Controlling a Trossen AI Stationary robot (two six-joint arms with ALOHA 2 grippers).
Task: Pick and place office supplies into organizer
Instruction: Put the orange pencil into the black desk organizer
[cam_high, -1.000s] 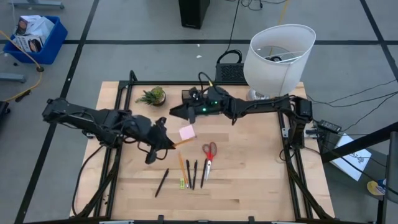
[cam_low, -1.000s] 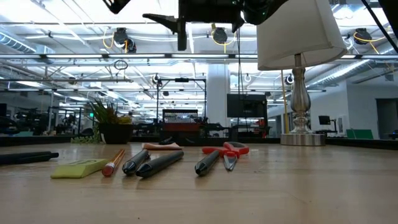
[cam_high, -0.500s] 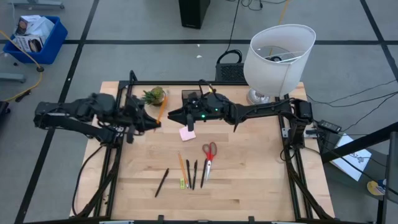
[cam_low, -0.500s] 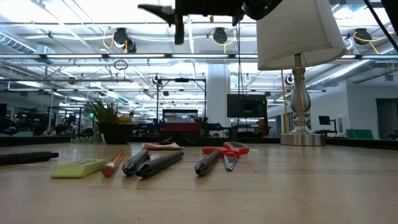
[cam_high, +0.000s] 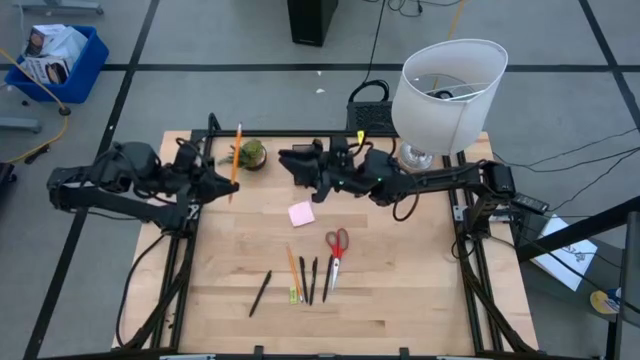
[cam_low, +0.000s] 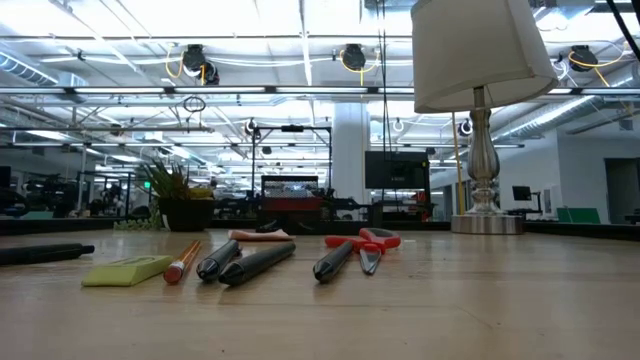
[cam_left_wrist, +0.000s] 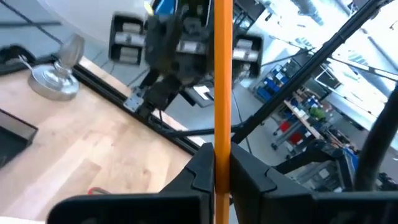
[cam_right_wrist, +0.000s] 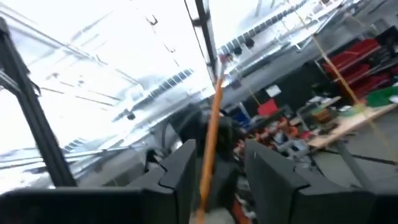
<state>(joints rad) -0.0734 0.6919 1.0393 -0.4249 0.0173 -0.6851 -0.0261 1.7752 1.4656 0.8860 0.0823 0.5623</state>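
Observation:
My left gripper (cam_high: 226, 187) is over the table's far left part, shut on an orange pencil (cam_high: 237, 155) that stands upright next to the potted plant. My right gripper (cam_high: 290, 158) hovers open at the far edge, pointing toward that pencil (cam_right_wrist: 212, 124); its fingers (cam_right_wrist: 180, 168) hold nothing. The organizer is hidden under the right gripper. The pink sticky pad (cam_high: 301, 213), red scissors (cam_high: 335, 249), another pencil (cam_high: 293, 268), black pens (cam_high: 308, 280) and the yellow-green piece (cam_low: 125, 270) lie flat on the table. My left gripper (cam_left_wrist: 222, 152) pinches the orange pencil's lower part (cam_left_wrist: 222, 134) between its two fingers, which come roughly level from the table's left and lie across it. The pencil is lifted clear and upright, most of its length (cam_left_wrist: 222, 62) rising above the fingers.
A small potted plant (cam_high: 250, 153) sits just beyond the held pencil. The big white lamp (cam_high: 445, 90) stands at the far right corner on its metal base (cam_left_wrist: 56, 81). A lone black pen (cam_high: 260, 292) lies toward the near edge.
My left gripper carried the pencil up from beside the pink pad, toward the table's left and far edges; the pencil turned from lying nearly level to upright. My right gripper rose out of the low view and drew back toward the far edge.

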